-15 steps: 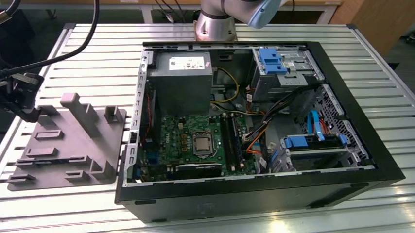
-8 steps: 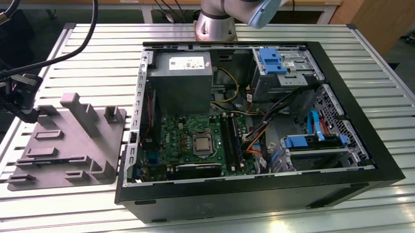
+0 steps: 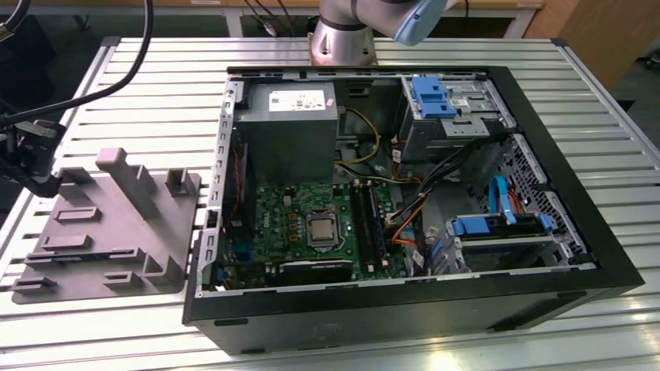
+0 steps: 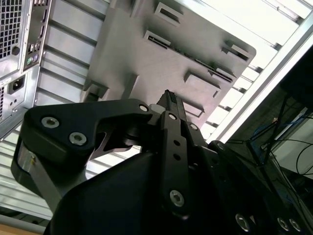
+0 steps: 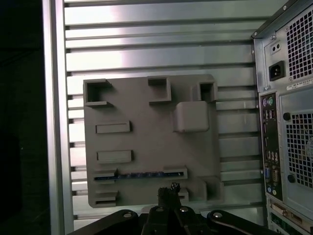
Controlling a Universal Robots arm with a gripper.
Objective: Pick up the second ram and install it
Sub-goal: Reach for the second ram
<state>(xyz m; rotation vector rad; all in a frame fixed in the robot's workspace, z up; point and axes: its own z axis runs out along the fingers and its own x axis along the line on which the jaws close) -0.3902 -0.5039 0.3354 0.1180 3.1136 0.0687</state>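
One slatted table (image 3: 154, 85) carries one open computer case (image 3: 413, 300) and, just beside it, one gray fixture (image 3: 103, 232). One gripper (image 5: 168, 190) hangs above the fixture, its jaws pressed together on nothing I can see. One second ram (image 5: 139, 175), a dark bluish strip, stands on edge in a fixture slot near the fingertips. To my eye the pick-up goes best with jaws opened, squared to the stick's flat faces, centred along its length and lowered straight, so it lifts without tilting

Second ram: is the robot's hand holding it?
No, the second ram lies in a slot of the gray fixture, apart from the hand.
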